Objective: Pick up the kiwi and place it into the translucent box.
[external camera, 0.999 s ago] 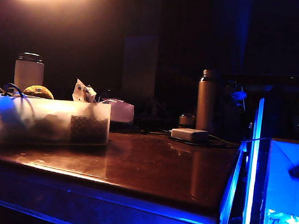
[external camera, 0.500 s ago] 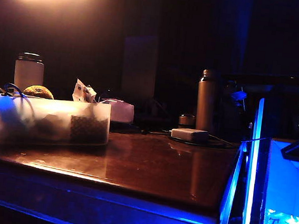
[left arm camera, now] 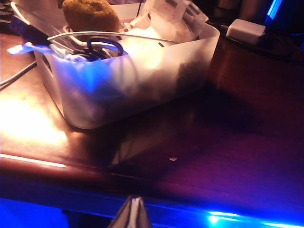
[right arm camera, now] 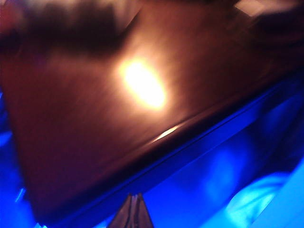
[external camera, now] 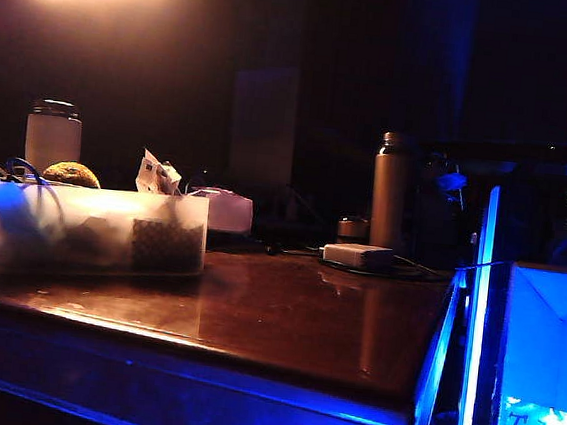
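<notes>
1. Exterior view shows a dark, glossy wooden table (external camera: 283, 323) under a warm lamp glow at upper left and blue light along its front edge; only the right gripper can be made out in it, a dark shape at the right edge.
2. On the left of the table stands the translucent box (external camera: 91, 232), long and low, with dim shapes showing through its frosted wall.
3. The kiwi (external camera: 71, 173) sits in the box at its left part, its fuzzy brown top rising above the rim.
4. In the left wrist view the kiwi (left arm camera: 91, 14) rests on the clutter at the far end of the box (left arm camera: 142, 80), beside crumpled white wrappers (left arm camera: 166, 14) and above a blue-handled item (left arm camera: 102, 47) and white cables.
5. The left gripper (left arm camera: 134, 213) shows only as two dark fingertips pressed together, closed on nothing, held low off the table's near edge and pointing toward the box, well apart from it.
6. The right gripper (right arm camera: 135, 211) likewise shows its tips meeting, shut and empty; its picture is blurred, with the table top and a bright lamp reflection tilted across it, the tips hanging off the table's edge over blue-lit space.
7. Behind the box stand a white jar with a dark lid (external camera: 53, 135), and farther right a tall metal bottle (external camera: 390, 191) and a small flat white box (external camera: 358, 256).
</notes>
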### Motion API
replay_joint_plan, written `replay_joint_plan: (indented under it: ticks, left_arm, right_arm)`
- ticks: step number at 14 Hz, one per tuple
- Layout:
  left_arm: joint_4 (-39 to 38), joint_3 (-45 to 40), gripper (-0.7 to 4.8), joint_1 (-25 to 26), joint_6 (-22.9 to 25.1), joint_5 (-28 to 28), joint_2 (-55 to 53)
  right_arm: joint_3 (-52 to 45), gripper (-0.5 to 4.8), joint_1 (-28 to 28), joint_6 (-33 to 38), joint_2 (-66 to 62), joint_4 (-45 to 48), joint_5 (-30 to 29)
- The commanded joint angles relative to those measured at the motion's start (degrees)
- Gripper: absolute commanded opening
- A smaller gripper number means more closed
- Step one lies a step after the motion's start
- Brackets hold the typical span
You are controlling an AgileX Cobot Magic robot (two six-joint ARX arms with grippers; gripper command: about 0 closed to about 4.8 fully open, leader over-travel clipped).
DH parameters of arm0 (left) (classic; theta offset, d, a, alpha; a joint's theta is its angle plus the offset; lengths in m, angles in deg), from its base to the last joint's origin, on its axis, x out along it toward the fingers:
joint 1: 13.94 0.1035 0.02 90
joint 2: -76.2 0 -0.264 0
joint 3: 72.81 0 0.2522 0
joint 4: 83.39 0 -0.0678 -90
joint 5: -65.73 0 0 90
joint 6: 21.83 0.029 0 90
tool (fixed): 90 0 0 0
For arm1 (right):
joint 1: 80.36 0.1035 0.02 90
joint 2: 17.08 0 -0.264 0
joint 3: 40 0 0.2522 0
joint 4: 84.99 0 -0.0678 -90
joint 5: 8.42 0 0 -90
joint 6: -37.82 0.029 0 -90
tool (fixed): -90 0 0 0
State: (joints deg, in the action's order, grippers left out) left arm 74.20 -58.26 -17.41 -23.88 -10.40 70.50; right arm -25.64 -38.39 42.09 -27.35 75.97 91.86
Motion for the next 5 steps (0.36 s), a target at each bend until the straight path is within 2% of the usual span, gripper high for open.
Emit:
replay_joint_plan:
  ticks: [1, 3, 5]
  left_arm:
    - [-0.35, -0.44, -0.02, 0.11, 0.28, -0.13, 0.02]
    - [-0.35, -0.44, -0.02, 0.11, 0.28, -0.13, 0.02]
    - [-0.35, -0.44, -0.02, 0.11, 0.28, -0.11, 0.02]
  right_arm:
    - [-0.11, -0.01, -7.76, 0.24, 4.2, 0.59, 0.11]
    - [-0.13, -0.01, -13.75, 0.24, 8.33, 0.59, 0.17]
    - [-0.13, -0.01, -16.57, 0.22, 10.14, 1.77, 0.15]
